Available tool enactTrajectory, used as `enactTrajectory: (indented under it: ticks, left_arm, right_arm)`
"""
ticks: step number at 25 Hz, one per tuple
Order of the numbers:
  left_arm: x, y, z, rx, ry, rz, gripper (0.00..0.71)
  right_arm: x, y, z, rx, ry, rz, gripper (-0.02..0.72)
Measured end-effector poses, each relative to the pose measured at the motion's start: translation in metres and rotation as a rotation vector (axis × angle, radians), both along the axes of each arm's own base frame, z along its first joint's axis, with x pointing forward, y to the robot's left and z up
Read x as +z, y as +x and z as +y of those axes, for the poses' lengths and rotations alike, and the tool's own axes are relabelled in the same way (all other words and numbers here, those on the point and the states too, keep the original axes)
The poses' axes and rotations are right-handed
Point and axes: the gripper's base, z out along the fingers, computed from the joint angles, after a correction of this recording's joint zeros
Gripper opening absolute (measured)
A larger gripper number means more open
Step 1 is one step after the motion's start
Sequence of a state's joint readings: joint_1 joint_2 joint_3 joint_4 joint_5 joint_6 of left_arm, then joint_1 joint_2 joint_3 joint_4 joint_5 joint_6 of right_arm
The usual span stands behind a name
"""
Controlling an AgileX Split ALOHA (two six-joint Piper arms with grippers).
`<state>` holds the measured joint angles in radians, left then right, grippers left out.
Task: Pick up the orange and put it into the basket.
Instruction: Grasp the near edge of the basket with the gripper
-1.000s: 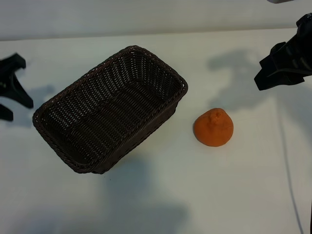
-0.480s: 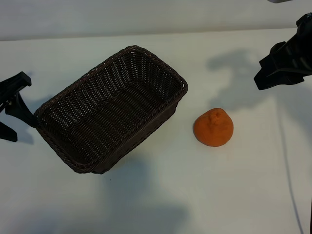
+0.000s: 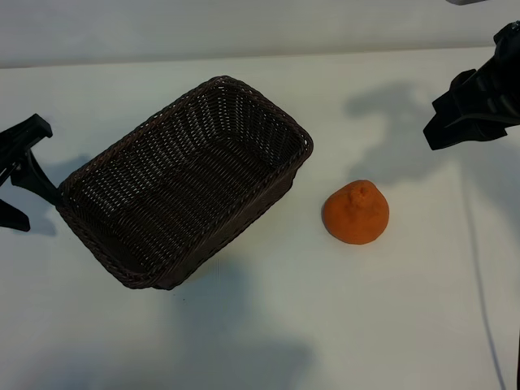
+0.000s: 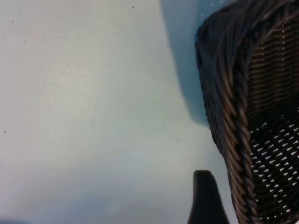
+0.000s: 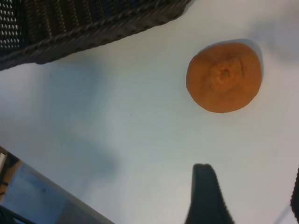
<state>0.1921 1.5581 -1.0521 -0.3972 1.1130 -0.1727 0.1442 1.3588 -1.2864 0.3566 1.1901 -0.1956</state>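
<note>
Orange [image 3: 356, 213] on white bench [image 3: 341, 325], just right of wicker basket [image 3: 244, 96], not touching. Left pincer [image 3: 18, 175] open, empty, at basket's left end. Right pincer [image 3: 471, 110] open, empty, above-right of orange.

Both arms are matte black; the left end effector [image 3: 18, 175] has angular fingers, the right end effector [image 3: 471, 110] is blocky.

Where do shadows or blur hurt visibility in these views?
Exterior view: soft arm shadows on the table; orange and basket sharp. Left wrist view: basket rim close and blurred, casting a bluish shadow. Right wrist view: orange clear, fingertip soft-edged in the foreground.
</note>
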Motion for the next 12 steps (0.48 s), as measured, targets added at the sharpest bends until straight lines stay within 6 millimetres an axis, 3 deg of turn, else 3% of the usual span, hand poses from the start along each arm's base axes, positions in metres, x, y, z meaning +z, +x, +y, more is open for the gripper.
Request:
enactTrajectory:
  ticks: [12]
  left_arm:
    - [-0.028, -0.01, 0.0, 0.06, 0.019, 0.013, 0.494]
  right_arm:
    - [0.0, 0.0, 0.0, 0.0, 0.002, 0.0, 0.433]
